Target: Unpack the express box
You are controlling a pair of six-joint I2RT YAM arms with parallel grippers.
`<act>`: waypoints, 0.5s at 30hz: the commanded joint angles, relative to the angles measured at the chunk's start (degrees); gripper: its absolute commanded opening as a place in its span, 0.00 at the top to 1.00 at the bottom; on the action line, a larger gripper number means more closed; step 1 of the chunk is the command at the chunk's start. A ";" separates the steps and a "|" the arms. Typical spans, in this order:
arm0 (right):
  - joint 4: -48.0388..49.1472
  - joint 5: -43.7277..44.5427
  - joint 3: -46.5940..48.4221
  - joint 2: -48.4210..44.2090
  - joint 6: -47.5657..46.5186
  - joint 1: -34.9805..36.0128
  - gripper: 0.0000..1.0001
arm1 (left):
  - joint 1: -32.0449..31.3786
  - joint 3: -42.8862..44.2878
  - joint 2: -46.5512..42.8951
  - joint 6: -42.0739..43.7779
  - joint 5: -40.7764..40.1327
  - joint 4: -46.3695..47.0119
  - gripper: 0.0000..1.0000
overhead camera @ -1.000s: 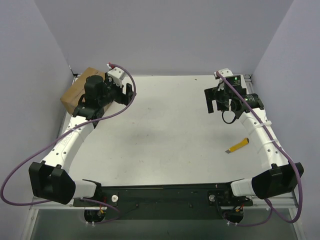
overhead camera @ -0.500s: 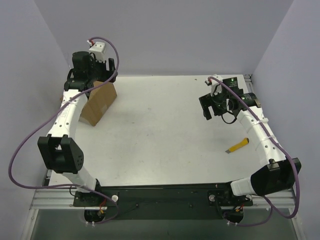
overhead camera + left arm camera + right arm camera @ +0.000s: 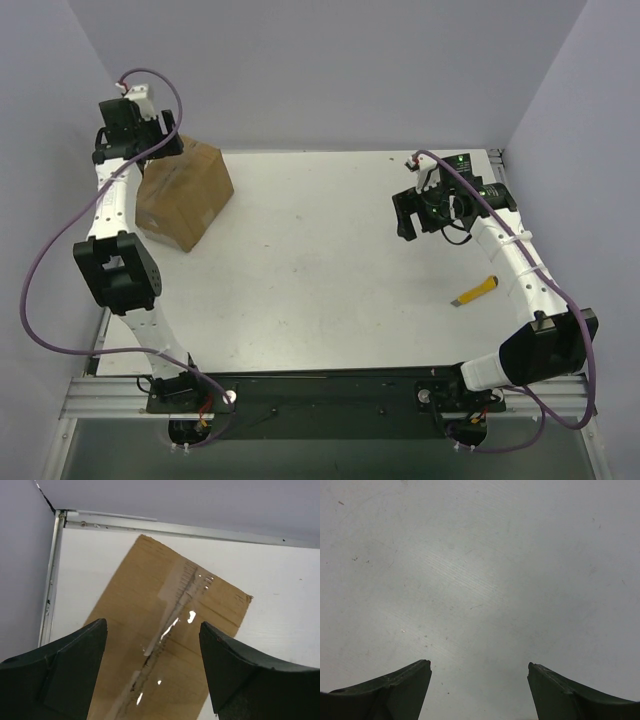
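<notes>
Looking from the front, the closest thing is a little yellow knife (image 3: pixel 476 291) lying on the white bench (image 3: pixel 300 270) just beside the right arm. Further in, the right pincer (image 3: pixel 479 664) hangs over bare bench, spread wide with nothing in it. Way back in the far left corner sits the cardboard box (image 3: pixel 185 195), with a shiny tape seam (image 3: pixel 175 615) running along its top. The left pincer (image 3: pixel 152 624) is up above it, wide open too, gripping nothing.

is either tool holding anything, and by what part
Nothing is held: the left tool hangs open above the express box, the right tool open over the table.
</notes>
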 commanded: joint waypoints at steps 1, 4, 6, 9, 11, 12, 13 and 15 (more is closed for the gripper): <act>-1.11 -0.57 -0.51 0.23 -0.14 0.21 0.19 | 3.76 7.34 3.18 -0.13 3.56 -2.59 0.16; -1.11 1.10 -1.56 -0.21 -1.72 0.12 0.18 | 5.69 7.09 4.95 0.83 5.32 -3.12 0.16; -1.37 1.46 -1.83 -0.57 -1.90 0.03 0.18 | 6.74 7.00 5.91 0.83 6.02 -3.82 0.16; -1.46 1.11 -2.18 -0.66 -1.73 0.03 0.18 | 8.24 7.00 6.88 0.92 8.56 -4.96 0.16; -1.46 0.41 -2.71 -0.66 -1.55 -0.05 0.18 | 9.29 7.00 7.41 1.36 13.21 -5.40 0.15; -1.46 0.23 -2.80 -0.66 -1.38 0.03 0.18 | 9.73 7.09 7.67 1.19 15.58 -5.58 0.15; -1.46 -0.12 -2.97 -0.66 -1.29 0.03 0.18 | 10.08 7.18 8.20 0.92 18.04 -5.84 0.15; -1.46 -0.82 -3.06 -0.39 -1.37 0.12 0.18 | 10.97 7.88 8.81 1.01 25.69 -8.21 0.11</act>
